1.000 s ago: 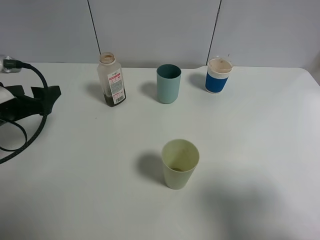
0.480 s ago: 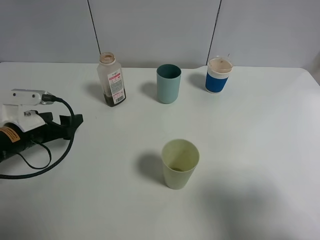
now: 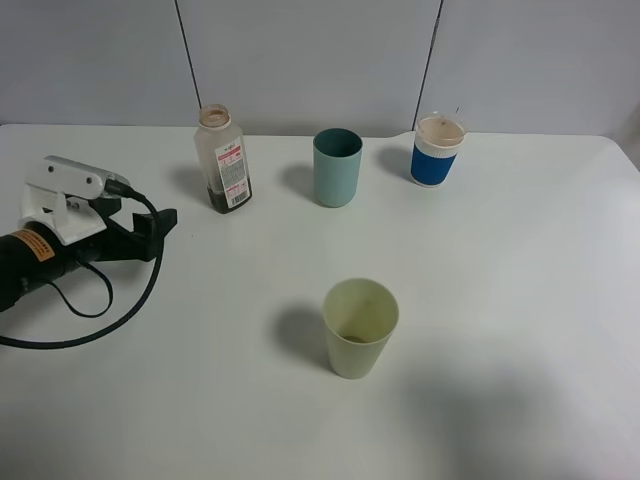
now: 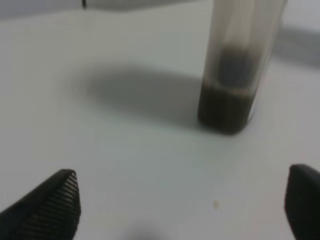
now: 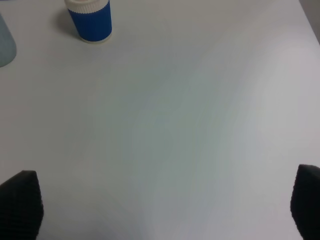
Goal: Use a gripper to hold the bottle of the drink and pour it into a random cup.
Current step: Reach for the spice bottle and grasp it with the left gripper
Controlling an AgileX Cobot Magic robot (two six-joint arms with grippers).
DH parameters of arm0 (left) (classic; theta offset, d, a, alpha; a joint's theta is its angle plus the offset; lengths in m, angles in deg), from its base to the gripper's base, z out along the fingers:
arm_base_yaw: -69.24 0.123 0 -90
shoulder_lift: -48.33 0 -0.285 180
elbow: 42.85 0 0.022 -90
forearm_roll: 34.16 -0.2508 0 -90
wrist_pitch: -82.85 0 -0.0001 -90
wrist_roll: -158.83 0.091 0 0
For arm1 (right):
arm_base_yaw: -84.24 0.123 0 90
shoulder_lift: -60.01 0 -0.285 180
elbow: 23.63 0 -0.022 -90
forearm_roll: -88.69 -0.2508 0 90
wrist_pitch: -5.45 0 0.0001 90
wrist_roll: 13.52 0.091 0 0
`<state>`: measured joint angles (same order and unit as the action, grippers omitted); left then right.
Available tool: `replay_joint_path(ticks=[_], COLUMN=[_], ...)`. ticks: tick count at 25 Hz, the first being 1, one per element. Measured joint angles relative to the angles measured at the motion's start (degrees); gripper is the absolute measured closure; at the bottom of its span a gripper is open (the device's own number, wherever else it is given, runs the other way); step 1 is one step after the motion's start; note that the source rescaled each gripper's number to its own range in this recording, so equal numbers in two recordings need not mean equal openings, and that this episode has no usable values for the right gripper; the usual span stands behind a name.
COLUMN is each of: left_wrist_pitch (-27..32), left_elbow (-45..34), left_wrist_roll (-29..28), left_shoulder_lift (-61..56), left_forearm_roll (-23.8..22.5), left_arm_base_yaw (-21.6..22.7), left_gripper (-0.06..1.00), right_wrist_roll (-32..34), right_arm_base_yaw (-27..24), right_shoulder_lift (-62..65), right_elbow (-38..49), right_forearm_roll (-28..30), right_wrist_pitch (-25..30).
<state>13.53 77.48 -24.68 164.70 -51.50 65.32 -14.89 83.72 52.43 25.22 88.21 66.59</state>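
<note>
We count one bottle of the drink point(image 3: 224, 160), three cups and two grippers on the white table point(image 3: 520, 300): the teal cup point(image 3: 337, 168), a pale yellow-green cup point(image 3: 359, 328) and a blue-and-white cup point(image 3: 437, 152). The bottle stands upright at the table's 11 o'clock, clear plastic with a capless tan neck, a white-and-red label and a shallow layer of dark liquid, the teal cup at its 3 o'clock. The left gripper point(image 3: 160, 232) is at 9 o'clock, jaws spread wide on nothing, the bottle apart at its 1 o'clock, and the right gripper point(image 5: 165, 200) is spread wide too.

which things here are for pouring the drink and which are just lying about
For the job: left gripper, drink bottle, teal cup.
Just lying about: pale yellow-green cup, blue-and-white cup with tan top.
</note>
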Motion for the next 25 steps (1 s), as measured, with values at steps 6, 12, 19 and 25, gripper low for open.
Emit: replay_joint_path(ticks=[6,12,19,25], left_wrist_pitch=[-0.26,-0.26,-0.2,-0.25], left_elbow=[2.38,5.28,8.72,11.58], left_wrist_roll=[0.14,0.14,-0.25,-0.51], left_shoulder_lift=[1.71,5.25,7.01,9.21], left_forearm_roll=[-1.11,-2.99,-5.32,-7.96], left_arm_base_yaw=[0.0,0.29,0.29,0.29], left_gripper=[0.07,0.08,0.1,0.1], right_wrist_roll=[0.0,0.0,0.0,0.0], right_arm_base_yaw=[0.0,0.0,0.0,0.0], right_shoulder_lift=[0.0,0.0,0.0,0.0], right_elbow=[0.0,0.0,0.0,0.0], right_forearm_roll=[0.0,0.0,0.0,0.0], right_wrist_pitch=[0.0,0.0,0.0,0.0])
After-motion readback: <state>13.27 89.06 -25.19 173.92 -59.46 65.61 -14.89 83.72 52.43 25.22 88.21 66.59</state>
